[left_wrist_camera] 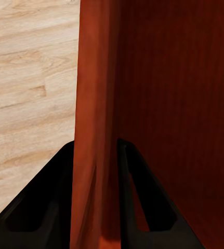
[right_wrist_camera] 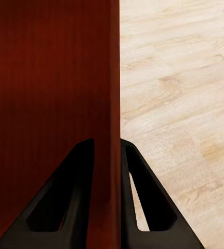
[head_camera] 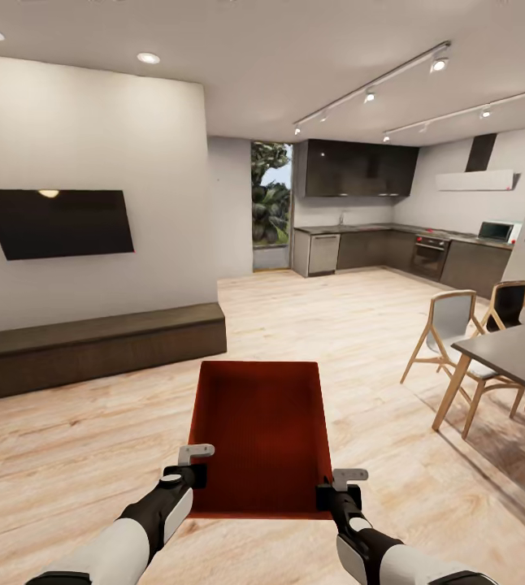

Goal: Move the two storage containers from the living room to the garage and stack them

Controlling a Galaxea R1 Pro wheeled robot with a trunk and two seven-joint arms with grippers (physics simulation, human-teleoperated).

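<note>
One orange-red storage container [head_camera: 260, 435] hangs in front of me above the living room's light wood-plank floor [head_camera: 360, 341], held level between both arms. My left gripper [head_camera: 197, 475] is shut on the container's left wall [left_wrist_camera: 93, 129], one black finger [left_wrist_camera: 41, 207] outside and one inside. On the other side my right gripper [head_camera: 327, 494] is shut on the right wall [right_wrist_camera: 114, 104], its fingers [right_wrist_camera: 148, 202] pinching it from both faces. The box is open-topped and holds nothing.
A long low dark bench [head_camera: 92, 349] runs along the white wall at left under a wall TV [head_camera: 58, 222]. A dark dining table [head_camera: 514, 349] with wooden chairs [head_camera: 449, 333] stands at right. A kitchen [head_camera: 392, 244] lies ahead past open plank floor.
</note>
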